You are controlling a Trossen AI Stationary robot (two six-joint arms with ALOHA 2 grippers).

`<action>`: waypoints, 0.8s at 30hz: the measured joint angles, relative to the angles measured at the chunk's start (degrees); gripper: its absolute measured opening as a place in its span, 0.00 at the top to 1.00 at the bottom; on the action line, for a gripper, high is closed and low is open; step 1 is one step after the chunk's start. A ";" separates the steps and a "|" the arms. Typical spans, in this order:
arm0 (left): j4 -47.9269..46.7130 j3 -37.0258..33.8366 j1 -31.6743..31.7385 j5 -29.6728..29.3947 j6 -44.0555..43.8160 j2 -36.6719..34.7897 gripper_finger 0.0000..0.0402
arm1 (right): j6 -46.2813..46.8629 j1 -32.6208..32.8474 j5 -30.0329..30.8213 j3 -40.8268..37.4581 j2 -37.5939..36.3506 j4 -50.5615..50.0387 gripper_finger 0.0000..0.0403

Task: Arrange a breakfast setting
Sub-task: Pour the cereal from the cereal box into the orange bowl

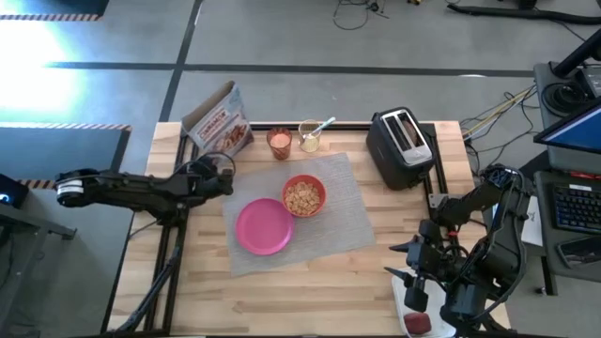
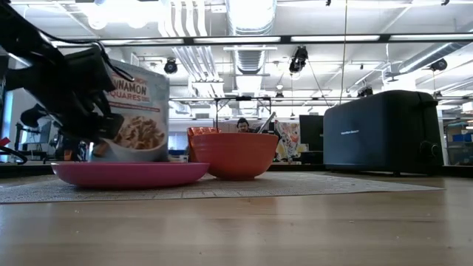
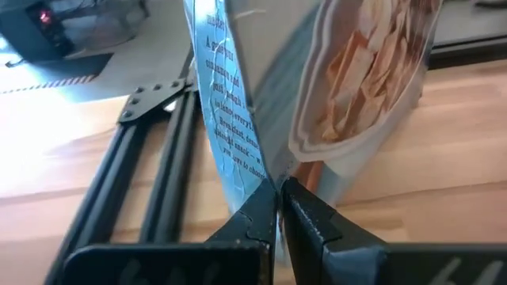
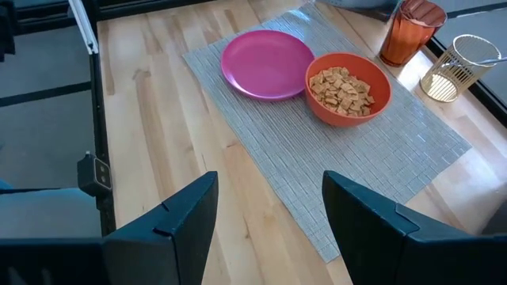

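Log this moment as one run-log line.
left gripper: shut beside cereal box | right gripper: open, idle at table's near right | bowl: cereal-filled, on mat | plate: bare

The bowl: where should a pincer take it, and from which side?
Take the bowl by its rim, coming down from above. It sits upright on the mat and holds cereal, so one finger goes just inside the wall and one outside. Choose the rim section facing away from the plate, which crowds the other side; the right pincer, open, likely has the clearer approach.
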 joint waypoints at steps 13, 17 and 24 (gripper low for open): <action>-24.05 5.42 -0.04 4.71 -16.71 1.16 1.00 | 0.00 0.00 0.00 0.00 0.00 0.02 0.47; -27.38 6.08 -0.09 6.03 -18.18 1.47 1.00 | -0.02 0.00 0.00 0.00 0.00 0.02 0.47; -28.29 8.48 -1.81 9.48 -14.45 1.53 1.00 | -0.01 0.00 0.00 0.00 0.00 0.01 0.47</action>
